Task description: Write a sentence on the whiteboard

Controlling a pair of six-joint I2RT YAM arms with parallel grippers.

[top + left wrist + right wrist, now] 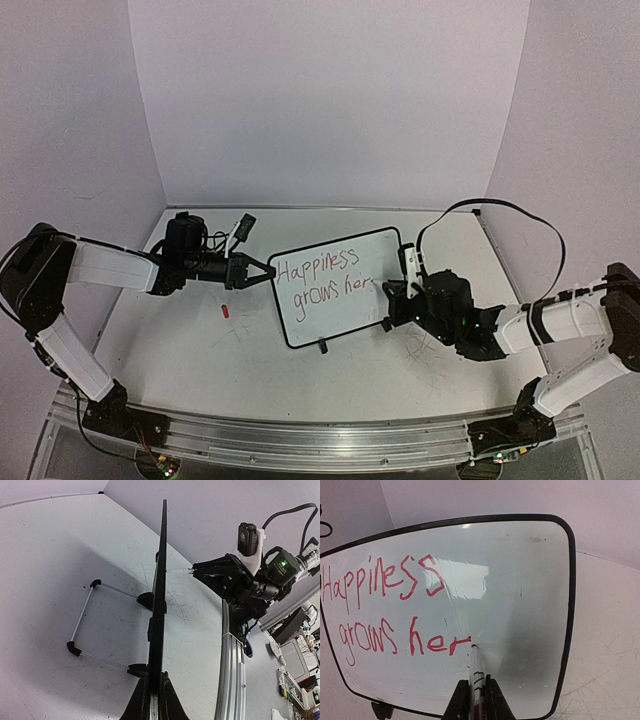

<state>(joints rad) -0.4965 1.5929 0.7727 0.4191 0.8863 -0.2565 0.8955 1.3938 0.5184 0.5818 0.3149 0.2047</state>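
Whiteboard (345,318) stands near mid-table (180,350), between the two arms, upright on its small feet with a wire prop (85,625) behind it; long axis runs across the table from left arm to right arm, the right end angled a little toward the back wall; written face points at the near edge and the right arm, glossy, catching a glare patch; sentence (384,577) runs along the long axis in two red lines, reads "Happiness grows her", last letter not yet down; left gripper (155,700) closed narrow on the board's left frame edge, one finger each side of the panel, seen edge-on from its wrist; right gripper (472,700) pinched tight on a marker (477,672), tip touching the face just past the "r", marker lying nearly square to the board; small red bit (224,310) on the table left of the board, well apart, too small to identify; handling, as I judge it: board looks light and stiff, thin panel, slick face, likely to skid or tip back under pen pressure on those feet; best hold is the black frame at a short edge, clear of the lettering, as the left arm has it; fingers on the face would smear wet ink; pen pressure wants to be light
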